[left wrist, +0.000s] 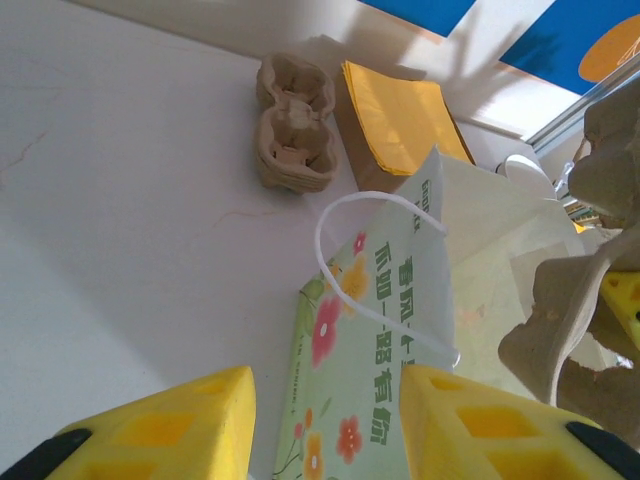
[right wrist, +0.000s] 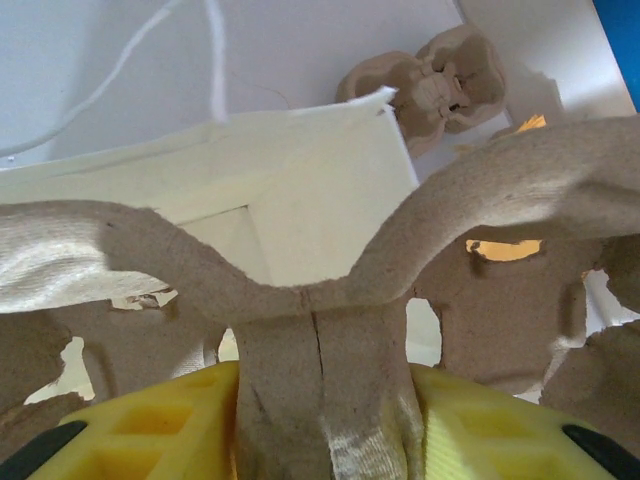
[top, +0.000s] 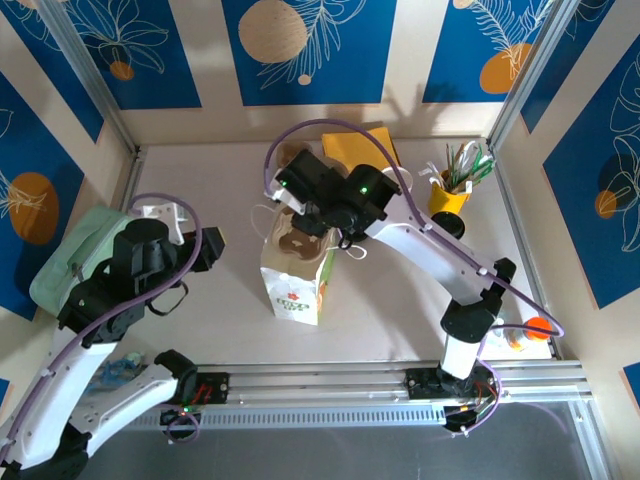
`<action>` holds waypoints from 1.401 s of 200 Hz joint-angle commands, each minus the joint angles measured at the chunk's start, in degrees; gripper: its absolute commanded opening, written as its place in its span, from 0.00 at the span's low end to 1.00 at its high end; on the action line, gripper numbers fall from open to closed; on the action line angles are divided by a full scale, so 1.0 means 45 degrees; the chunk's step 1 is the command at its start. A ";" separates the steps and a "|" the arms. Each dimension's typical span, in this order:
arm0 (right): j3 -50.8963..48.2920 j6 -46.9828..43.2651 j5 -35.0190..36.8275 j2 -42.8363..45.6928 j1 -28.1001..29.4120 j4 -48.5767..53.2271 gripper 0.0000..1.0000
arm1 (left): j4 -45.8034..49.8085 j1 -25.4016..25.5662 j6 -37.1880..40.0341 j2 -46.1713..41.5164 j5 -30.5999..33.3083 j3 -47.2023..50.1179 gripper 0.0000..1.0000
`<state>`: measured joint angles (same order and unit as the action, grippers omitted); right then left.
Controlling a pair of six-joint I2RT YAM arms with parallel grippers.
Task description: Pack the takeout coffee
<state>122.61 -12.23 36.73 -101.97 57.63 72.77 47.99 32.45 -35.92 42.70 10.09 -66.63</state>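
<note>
The white table (top: 200,180) takes most of the top view, and the two arms reach over it from the bottom edge. Near the middle stands a paper bag (top: 295,290) with green print and small flowers, upright, its mouth open to above. The right gripper (right wrist: 320,400) is over this mouth, and its yellow fingers (right wrist: 170,420) are clamped on the middle handle of a brown cardboard cup carrier (right wrist: 480,200), which hangs at the top of the bag. The left gripper (left wrist: 325,385) is at the left of the bag, near it but not touching; its fingers stand apart with nothing between them. At the far left edge lies a pale green cloth thing (top: 70,265). In the upper middle is a pile of yellow sheets (top: 365,150), and just beside it a small stack of spare carriers (left wrist: 295,125). At the upper right stands a yellow pot (top: 450,195) with sticks in it. Where the takeout coffee is, I cannot tell.
</note>
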 commanded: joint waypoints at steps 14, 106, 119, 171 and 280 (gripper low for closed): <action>0.0155 -0.0537 0.0881 -0.0230 0.0317 0.0202 0.42 | 0.0098 0.0076 0.0287 -0.0386 0.0501 0.0138 0.42; -0.0137 -0.0302 0.0372 -0.0747 0.0998 0.0702 0.42 | 0.0176 0.0073 0.0459 -0.0726 0.0842 0.0222 0.43; -0.0132 -0.0141 0.0164 -0.0840 0.1050 0.0880 0.42 | 0.0156 0.0074 0.0457 -0.0726 0.0835 0.0252 0.43; -0.0077 0.0435 -0.0844 -0.1187 0.1036 0.1513 0.42 | 0.0064 0.0073 0.0564 -0.0640 0.1120 0.0466 0.43; -0.0729 0.0882 -0.2398 -0.1173 0.0683 0.1211 0.43 | 0.0064 0.0068 0.0549 -0.0621 0.1171 0.0832 0.45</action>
<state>120.09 -10.46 28.95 -107.07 61.19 77.47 48.01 32.45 -34.00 40.18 14.26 -63.99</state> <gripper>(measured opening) 0.428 0.447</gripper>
